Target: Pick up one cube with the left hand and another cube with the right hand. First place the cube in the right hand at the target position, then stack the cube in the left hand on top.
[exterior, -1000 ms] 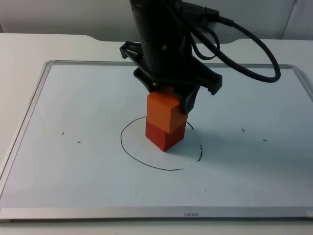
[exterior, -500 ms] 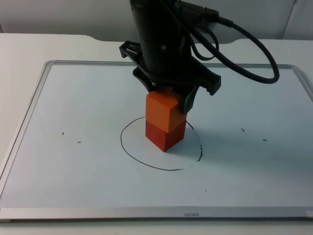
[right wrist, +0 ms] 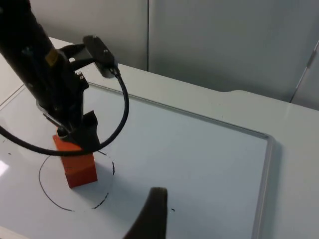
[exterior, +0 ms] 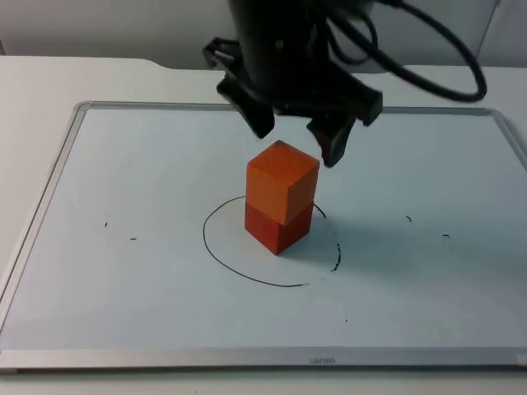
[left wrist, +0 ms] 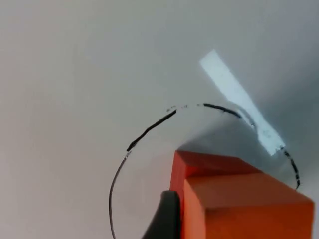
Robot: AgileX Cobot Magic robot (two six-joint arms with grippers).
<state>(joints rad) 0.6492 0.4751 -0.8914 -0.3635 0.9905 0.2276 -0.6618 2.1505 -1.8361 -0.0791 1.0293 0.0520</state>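
Note:
An orange cube (exterior: 282,179) sits squarely on a red cube (exterior: 278,229) inside the black pen circle (exterior: 247,276) on the whiteboard. My left gripper (exterior: 296,138) hangs open just above the stack, one finger off each side of the orange cube and touching neither cube. The left wrist view looks down at the orange cube (left wrist: 246,209) on the red cube (left wrist: 209,162), with a black fingertip (left wrist: 167,219) beside them. From the right wrist view I see the left arm (right wrist: 47,74) over the stack (right wrist: 75,167). My right arm waits off to the right, its fingertip (right wrist: 152,214) above the board.
The whiteboard's metal frame (exterior: 74,140) bounds the work area on the white table. Small pen marks (exterior: 132,239) lie left and right of the circle. A grey partition wall (right wrist: 209,40) stands behind the table.
The left gripper has opened, let go of the orange cube and risen clear of it. The orange cube stays on the red cube.

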